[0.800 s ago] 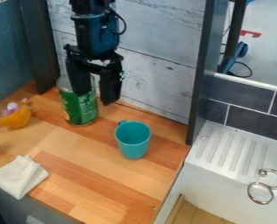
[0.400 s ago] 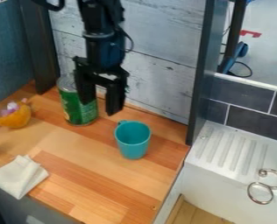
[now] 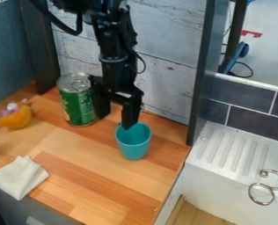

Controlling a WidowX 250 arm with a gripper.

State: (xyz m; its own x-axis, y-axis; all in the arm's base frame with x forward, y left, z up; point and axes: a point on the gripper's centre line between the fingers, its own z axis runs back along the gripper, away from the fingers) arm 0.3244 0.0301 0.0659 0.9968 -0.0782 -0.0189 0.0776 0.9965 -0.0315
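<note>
The teal cup with a small handle [image 3: 133, 143] stands upright on the striped wooden counter [image 3: 100, 180], just below the black two-finger gripper [image 3: 116, 120] and towards the right of the view. The fingers [image 3: 129, 115] are apart, with nothing clamped between them, so I judge the step in hand to be the lining-up ahead of a grip. One finger overlaps the cup's far rim in the view, beside the handle; the other hangs further left, in front of the right edge of the tall green can with a bare metal top [image 3: 77, 105]. The cup's body is thus outside the gap (whether the nearer finger touches the rim, I cannot tell). Gripping the cup would, I think, call for centring that gap over the wall or the handle, then lowering, while the far finger keeps clear of the can. The can stands upright behind the cup and to its left. Further left lies a curved orange toy with pinkish-purple bits on top [image 3: 15, 118], and nearer the front a folded off-white cloth [image 3: 19, 178] rests at the counter's edge. Away to the right, past a dark upright post [image 3: 201, 74], is a white sink unit with a ridged drainboard [image 3: 226, 151], where curled silvery metal rings [image 3: 261, 194] show at the near side.
</note>
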